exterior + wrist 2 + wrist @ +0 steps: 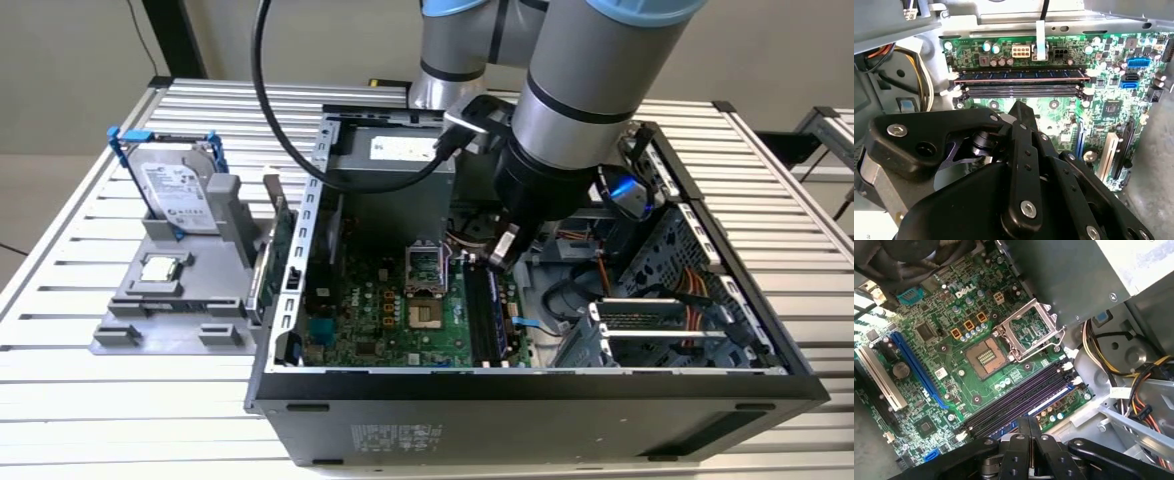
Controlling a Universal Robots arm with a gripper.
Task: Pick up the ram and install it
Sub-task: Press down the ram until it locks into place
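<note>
Second wrist view: one ram [1021, 76] sits seated in the outermost of four memory slots [1019, 91]; the hand [1021, 112], clenched, grasps nothing.

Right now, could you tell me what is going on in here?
The arm reaches into the open case, its gripper shut and empty just above the memory slots on the motherboard. The ram already stands in one slot, so it looks installed or nearly so; whether the gripper touches it I cannot tell.
</note>
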